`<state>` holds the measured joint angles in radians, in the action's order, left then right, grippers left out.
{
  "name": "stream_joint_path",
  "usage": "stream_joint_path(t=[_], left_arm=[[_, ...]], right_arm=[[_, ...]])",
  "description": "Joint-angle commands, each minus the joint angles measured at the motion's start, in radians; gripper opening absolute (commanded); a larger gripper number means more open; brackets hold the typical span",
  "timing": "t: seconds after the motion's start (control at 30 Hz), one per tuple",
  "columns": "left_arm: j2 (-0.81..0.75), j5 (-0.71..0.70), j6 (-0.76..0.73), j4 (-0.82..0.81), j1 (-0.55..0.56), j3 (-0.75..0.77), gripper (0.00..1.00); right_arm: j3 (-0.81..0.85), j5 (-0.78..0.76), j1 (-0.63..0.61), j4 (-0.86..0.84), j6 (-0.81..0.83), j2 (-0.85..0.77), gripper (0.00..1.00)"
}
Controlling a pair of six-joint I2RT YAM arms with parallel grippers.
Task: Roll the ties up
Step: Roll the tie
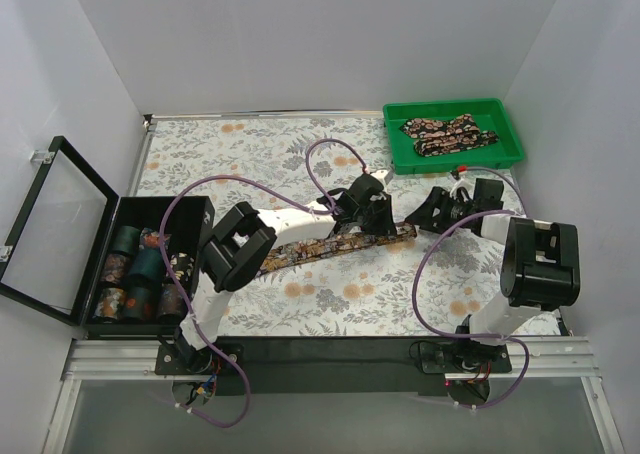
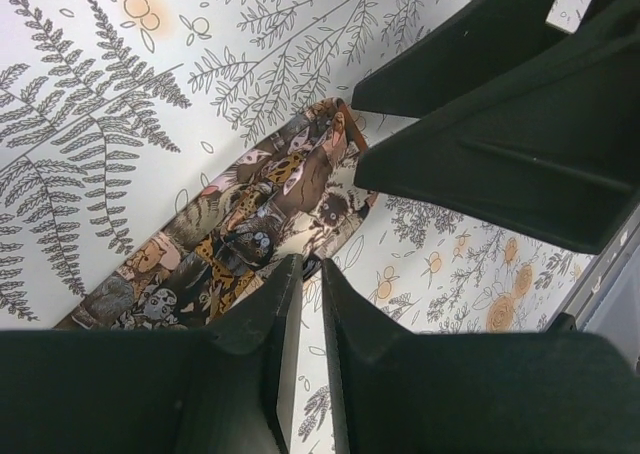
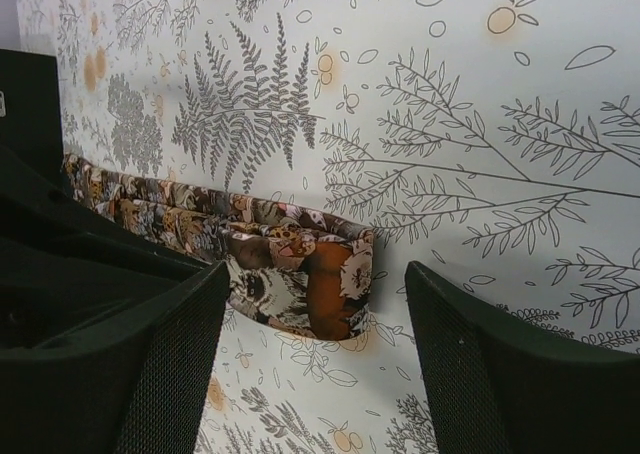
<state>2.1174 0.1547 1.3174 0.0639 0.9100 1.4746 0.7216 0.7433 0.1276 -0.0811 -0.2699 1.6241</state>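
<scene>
Item 1, left end effector [image 2: 307, 264]: fingers nearly closed, only a sliver of gap. Its tips sit at the edge of the tie [image 2: 250, 214]; we cannot tell whether fabric is pinched.
Item 2, right end effector [image 3: 315, 274]: open wide, holding nothing, with the tie's folded end between its fingers.
Item 3, tie: we log it flat on the counter [image 1: 250, 144], running leftward from both end effectors.
Item 4, more ties [image 1: 445, 134]: in a green tray [image 1: 392, 139] beyond the right end effector.
</scene>
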Motion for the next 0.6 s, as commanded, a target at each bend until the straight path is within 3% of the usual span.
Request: stream_joint_path(t=[0.0, 0.57], left_arm=[[-0.002, 0.005, 0.014, 0.001, -0.016, -0.006, 0.14], [0.021, 0.026, 0.023, -0.035, -0.026, -0.062, 0.11]], right_arm=[[-0.005, 0.060, -0.005, -0.031, 0.054, 0.017, 0.65], [0.084, 0.119, -0.060, 0.158, 0.241, 0.169, 0.63]])
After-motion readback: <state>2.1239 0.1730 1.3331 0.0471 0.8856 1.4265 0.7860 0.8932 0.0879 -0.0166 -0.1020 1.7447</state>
